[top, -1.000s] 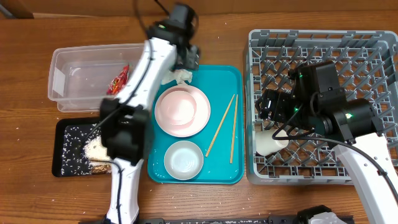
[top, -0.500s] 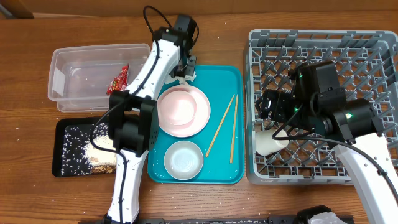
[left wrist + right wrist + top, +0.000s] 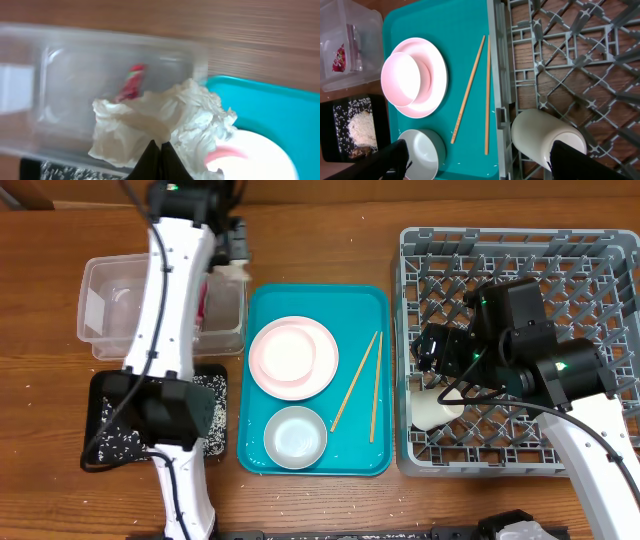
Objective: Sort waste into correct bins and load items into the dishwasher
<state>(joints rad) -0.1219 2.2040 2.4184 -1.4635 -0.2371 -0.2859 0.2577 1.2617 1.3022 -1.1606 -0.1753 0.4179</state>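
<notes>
My left gripper [image 3: 160,150] is shut on the crumpled white napkin [image 3: 165,117] and holds it above the right end of the clear tub [image 3: 110,315]. The red wrapper [image 3: 132,82] lies inside that tub. On the teal tray [image 3: 355,310] sit the pink plate [image 3: 293,357], the pale bowl [image 3: 295,436] and two chopsticks [image 3: 356,378]. My right gripper [image 3: 482,160] hangs open over the left edge of the grey dish rack [image 3: 560,260]. Its fingers stand wide apart above the white cup [image 3: 547,137], which lies on its side in the rack.
The black tray [image 3: 100,445] holding rice grains and brown scraps sits in front of the clear tub, partly under my left arm. Bare wooden table surrounds the trays and rack.
The left gripper closed on the napkin at the teal tray's back left corner and carried it up and left to the tub's right end. The right arm stayed still.
</notes>
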